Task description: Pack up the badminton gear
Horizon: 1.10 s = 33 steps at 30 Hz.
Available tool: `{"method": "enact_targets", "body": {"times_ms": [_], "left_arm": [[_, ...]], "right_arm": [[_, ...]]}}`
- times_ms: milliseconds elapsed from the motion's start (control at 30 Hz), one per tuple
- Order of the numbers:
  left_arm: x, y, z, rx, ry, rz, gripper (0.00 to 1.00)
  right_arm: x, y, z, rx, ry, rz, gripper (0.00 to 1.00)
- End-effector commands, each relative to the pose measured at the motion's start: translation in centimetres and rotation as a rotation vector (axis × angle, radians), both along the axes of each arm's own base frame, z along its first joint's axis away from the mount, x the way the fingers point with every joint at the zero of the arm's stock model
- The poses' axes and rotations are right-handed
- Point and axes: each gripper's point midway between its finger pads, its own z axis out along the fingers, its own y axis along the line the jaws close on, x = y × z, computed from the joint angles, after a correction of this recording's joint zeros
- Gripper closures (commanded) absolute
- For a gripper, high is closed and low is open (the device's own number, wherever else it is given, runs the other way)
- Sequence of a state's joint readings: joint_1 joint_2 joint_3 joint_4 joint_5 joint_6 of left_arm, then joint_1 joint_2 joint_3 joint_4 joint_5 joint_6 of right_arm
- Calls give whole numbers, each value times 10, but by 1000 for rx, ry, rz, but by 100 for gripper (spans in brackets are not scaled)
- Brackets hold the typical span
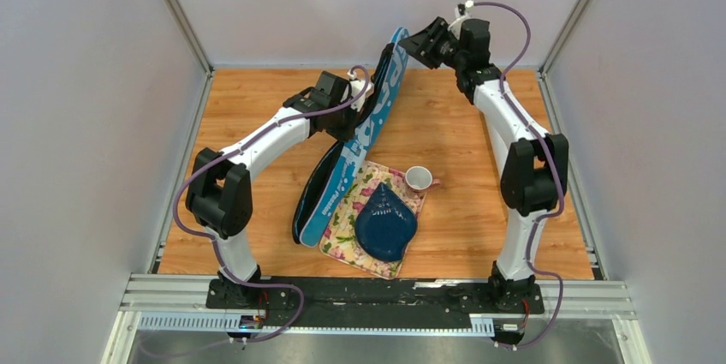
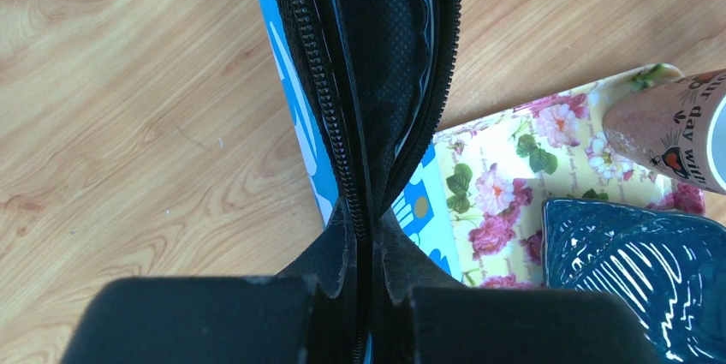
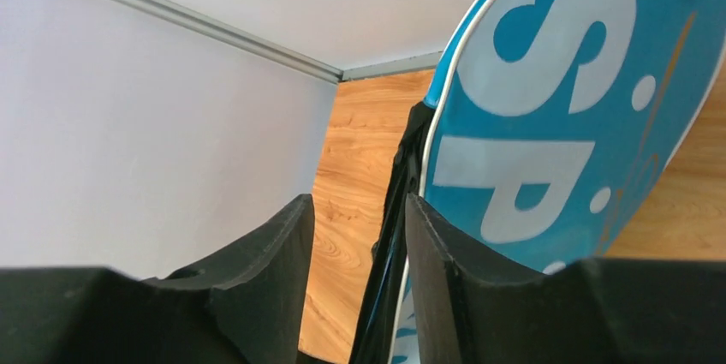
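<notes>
Wood-grain counter [image 1: 257, 98]: long blue "SPORT" racket bag [image 1: 338, 184] held aslant, left claw [image 2: 370, 283] clamped on its gaping zip edges, right claw [image 3: 358, 218] parted just beside its far end; no rackets or shuttlecocks visible, likely inside, so zipping shut seems left.

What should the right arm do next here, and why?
Likely close the right fingers on the bag's raised end: they stand apart, clamping nothing, while the left fingers are clamped on the bag's open zipper edge.
</notes>
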<state>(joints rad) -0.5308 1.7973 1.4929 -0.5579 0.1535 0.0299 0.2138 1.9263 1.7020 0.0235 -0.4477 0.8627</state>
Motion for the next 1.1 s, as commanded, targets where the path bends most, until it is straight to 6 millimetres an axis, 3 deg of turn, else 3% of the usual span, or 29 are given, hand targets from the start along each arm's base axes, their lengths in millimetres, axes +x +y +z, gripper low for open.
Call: {"method": "enact_targets", "body": {"times_ms": [0,133,433,633,900,1067], "left_arm": [[5,-3,31,-17,-90,-19,100],[4,-2,31,-8,-86,-24,100],[4,-5,29,-17,-74,-32,100],[6,-2,32,4,-88,-25,100],[13,3,54,63,-160,-98,100],[6,-5,48,26,-125,-122,100]], "right_arm": [[18,21,-24,-5,52,92,55],[32,23,-32,-6,44,86,62],[35,25,-37,11,27,92,69],[30,19,-31,-1,4,68,55],[15,15,-13,18,-34,82,52],[15,3,-9,109,-34,59,50]]}}
